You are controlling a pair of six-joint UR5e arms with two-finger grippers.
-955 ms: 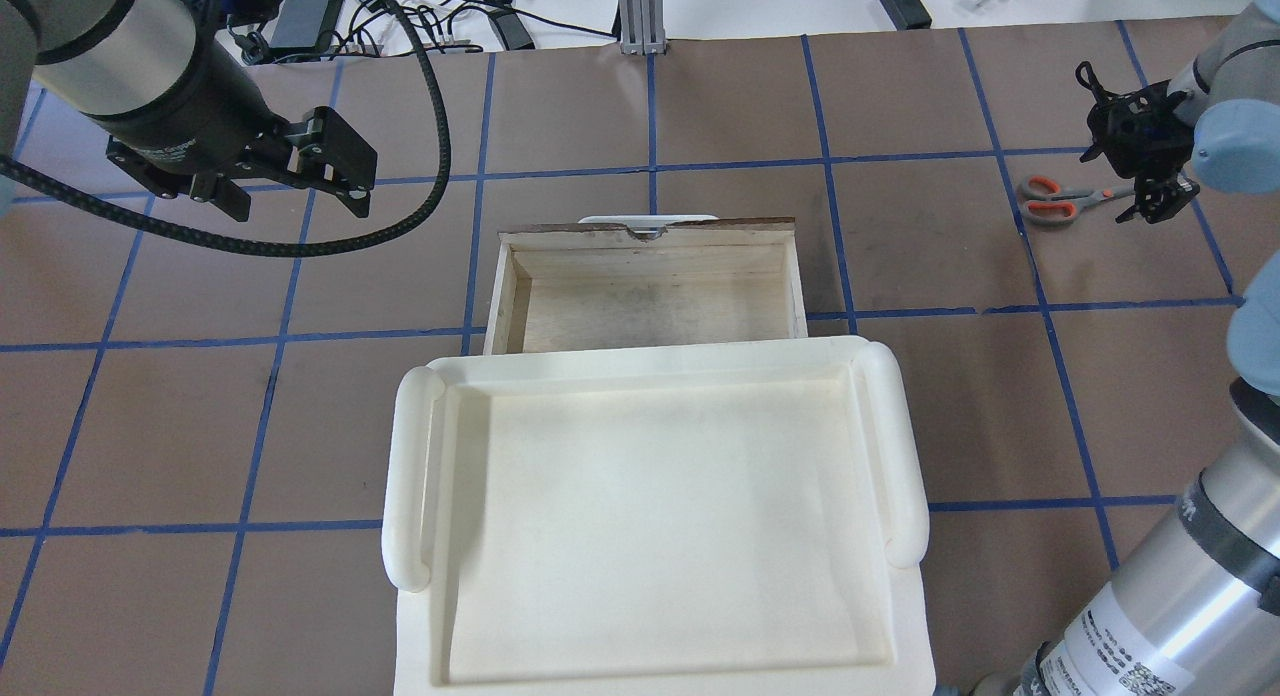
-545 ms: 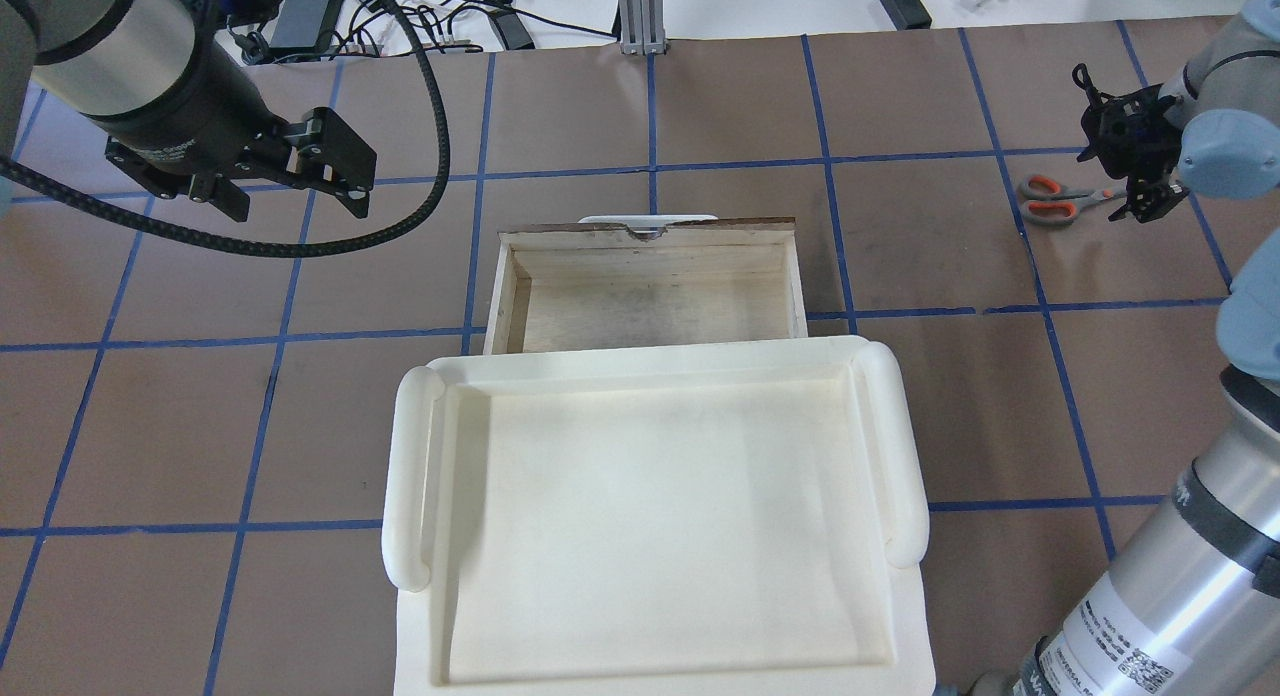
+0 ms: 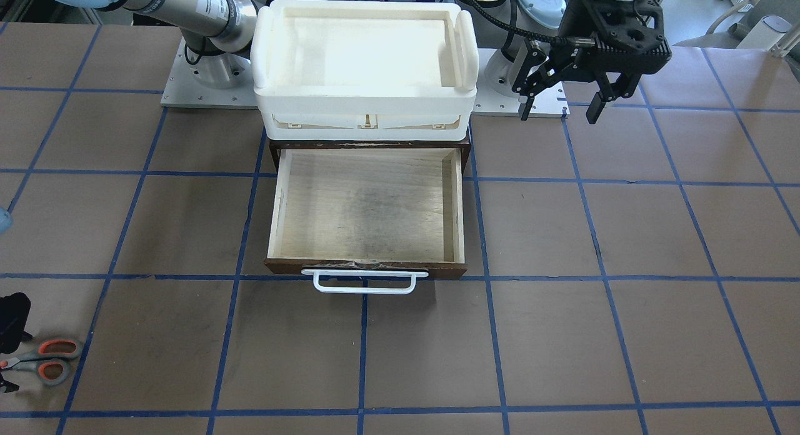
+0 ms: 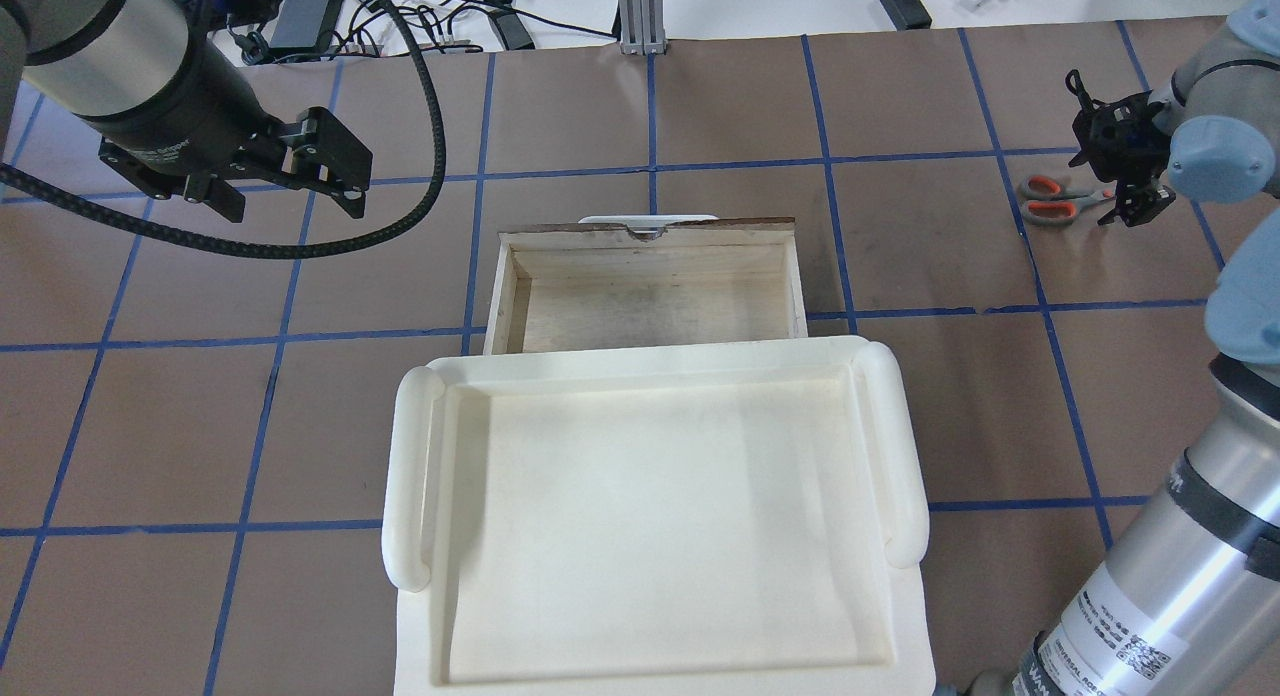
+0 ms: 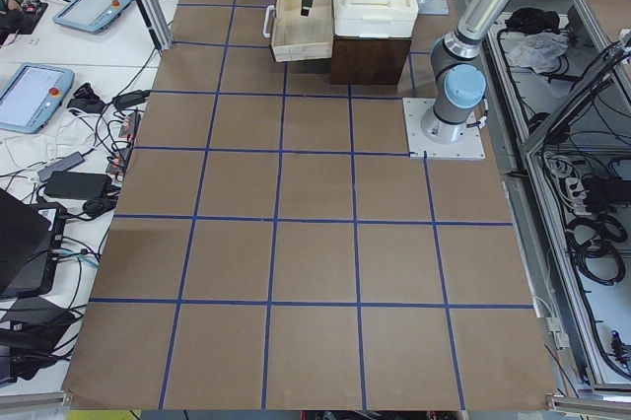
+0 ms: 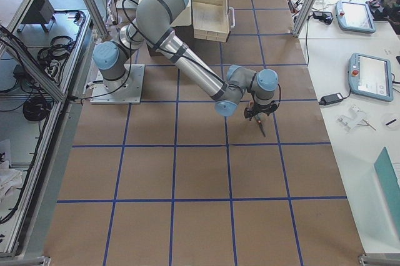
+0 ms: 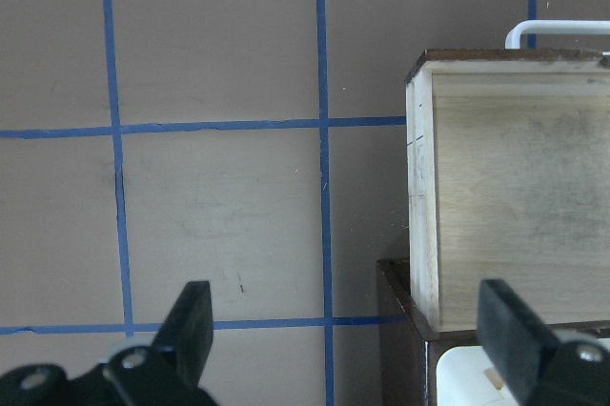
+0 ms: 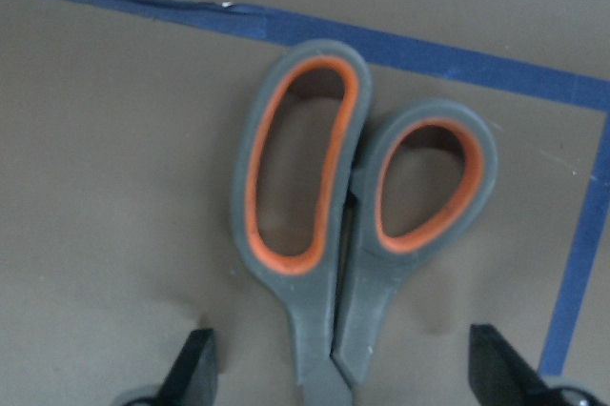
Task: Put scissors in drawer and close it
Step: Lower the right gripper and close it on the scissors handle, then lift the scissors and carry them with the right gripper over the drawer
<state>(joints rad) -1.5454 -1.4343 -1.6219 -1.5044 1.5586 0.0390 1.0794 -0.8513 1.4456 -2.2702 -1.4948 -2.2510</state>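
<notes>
Scissors: the scissors [image 4: 1055, 199] lie flat on the table [image 4: 950, 426], well off to the robot's right of the drawer and outside it. The grey handles with orange-lined loops [image 8: 353, 234] point toward the drawer's side, and the blade end runs under the right gripper. The two loops sit pressed together, and a blue tape line [image 8: 429, 58] passes just beyond them.

Right gripper: the right gripper [image 8: 345, 368] is low over the scissors with its fingers spread wide. One fingertip [image 8: 195, 368] stands on each side of the handle shanks, clear of them, and it grips nothing. Whether the tips touch the table cannot be told.

Drawer: the drawer [image 3: 365, 210] is pulled out of the dark brown cabinet [image 3: 275, 150] toward the operators' side. Its pale wood floor is in plain view, and the white bar handle [image 3: 364, 282] is on its dark front panel.

Tray: a white plastic tray [image 4: 410, 476] sits on top of the cabinet, behind the open drawer.

Left gripper: the left gripper [image 3: 558, 113] hangs above the table on the robot's left of the drawer, apart from it. Its fingers are wide apart and it has hold of nothing. Its wrist camera looks down on the drawer's near corner [image 7: 424, 187].

Table: brown surface crossed by a grid of blue tape.
</notes>
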